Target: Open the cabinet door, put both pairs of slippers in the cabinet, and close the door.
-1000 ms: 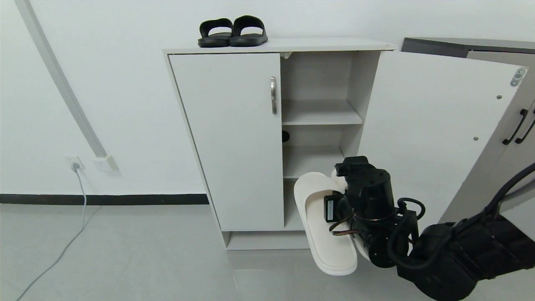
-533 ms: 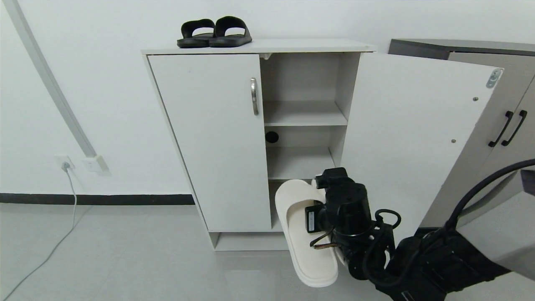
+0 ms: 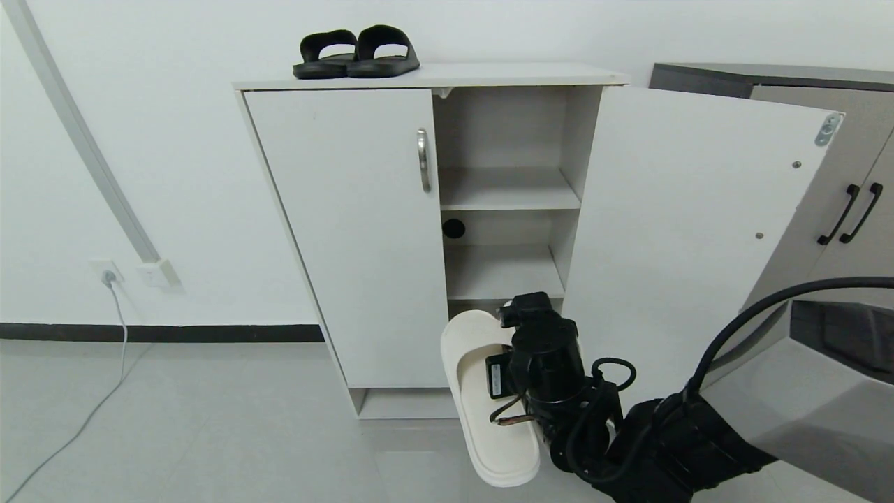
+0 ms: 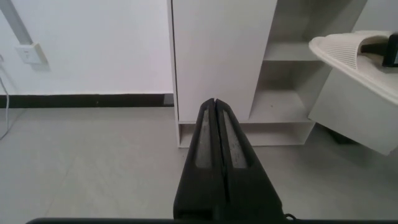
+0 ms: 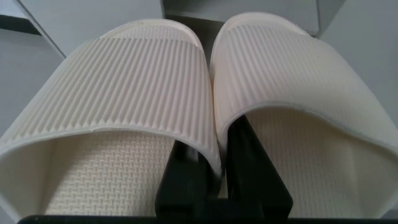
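Note:
The white cabinet (image 3: 349,230) has its left door shut and its right door (image 3: 677,230) swung wide open, baring two shelves (image 3: 506,192). A black pair of slippers (image 3: 356,54) sits on the cabinet top. My right gripper (image 3: 520,328) (image 5: 214,162) is shut on the white pair of slippers (image 3: 489,405) (image 5: 205,93), pinching their inner edges together, toes toward the cabinet's lowest opening and heels hanging over the floor. My left gripper (image 4: 214,124) is shut on nothing, low over the floor, facing the cabinet (image 4: 217,56), with a white slipper (image 4: 357,59) off to one side.
A grey cabinet (image 3: 824,140) with black handles (image 3: 848,213) stands right behind the open door. A wall socket (image 3: 105,274) with a cable running down to the floor is at the left. Bare grey floor (image 3: 209,433) lies in front.
The head camera has shifted, sliding the whole scene left. My right arm has carried the white slippers left and lower, toward the cabinet's bottom opening.

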`<state>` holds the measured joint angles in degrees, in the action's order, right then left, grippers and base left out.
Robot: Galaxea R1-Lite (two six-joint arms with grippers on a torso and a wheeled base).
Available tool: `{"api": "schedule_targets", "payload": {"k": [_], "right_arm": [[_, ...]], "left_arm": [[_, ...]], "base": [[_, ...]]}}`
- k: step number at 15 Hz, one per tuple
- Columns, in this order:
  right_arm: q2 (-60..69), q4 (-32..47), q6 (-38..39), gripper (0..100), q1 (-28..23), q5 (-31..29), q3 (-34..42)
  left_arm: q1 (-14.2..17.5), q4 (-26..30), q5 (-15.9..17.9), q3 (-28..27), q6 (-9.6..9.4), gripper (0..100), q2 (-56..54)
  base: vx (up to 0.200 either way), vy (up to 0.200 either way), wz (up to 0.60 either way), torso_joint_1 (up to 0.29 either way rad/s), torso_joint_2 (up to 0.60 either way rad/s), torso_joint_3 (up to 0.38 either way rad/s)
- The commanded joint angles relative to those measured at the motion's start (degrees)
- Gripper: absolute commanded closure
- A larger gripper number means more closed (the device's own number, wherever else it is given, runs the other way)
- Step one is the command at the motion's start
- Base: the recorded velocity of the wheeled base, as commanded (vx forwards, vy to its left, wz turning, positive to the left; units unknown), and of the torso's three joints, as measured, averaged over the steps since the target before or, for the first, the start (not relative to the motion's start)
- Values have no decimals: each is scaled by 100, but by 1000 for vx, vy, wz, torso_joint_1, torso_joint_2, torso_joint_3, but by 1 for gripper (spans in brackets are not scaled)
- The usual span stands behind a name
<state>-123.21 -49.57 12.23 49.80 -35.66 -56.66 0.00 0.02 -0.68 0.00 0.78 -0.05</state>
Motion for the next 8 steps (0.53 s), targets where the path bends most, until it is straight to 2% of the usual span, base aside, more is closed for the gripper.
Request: {"api": "schedule_targets", "payload": {"k": [1, 5, 8], "right_arm": [[-159, 0, -1, 100, -76, -3, -108], [-344, 439, 8, 100, -172, -3, -548], [-406, 457, 8, 100, -181, -3, -574]], "left_arm": [[-9, 6, -2, 0, 1, 100, 14], [0, 6, 7, 0, -8, 100, 22], [0, 6, 7, 0, -16, 100, 14]], "base": [[0, 0, 0, -2, 2, -100], [0, 0, 0, 2, -2, -183], [0, 0, 0, 4, 2, -198]]}}
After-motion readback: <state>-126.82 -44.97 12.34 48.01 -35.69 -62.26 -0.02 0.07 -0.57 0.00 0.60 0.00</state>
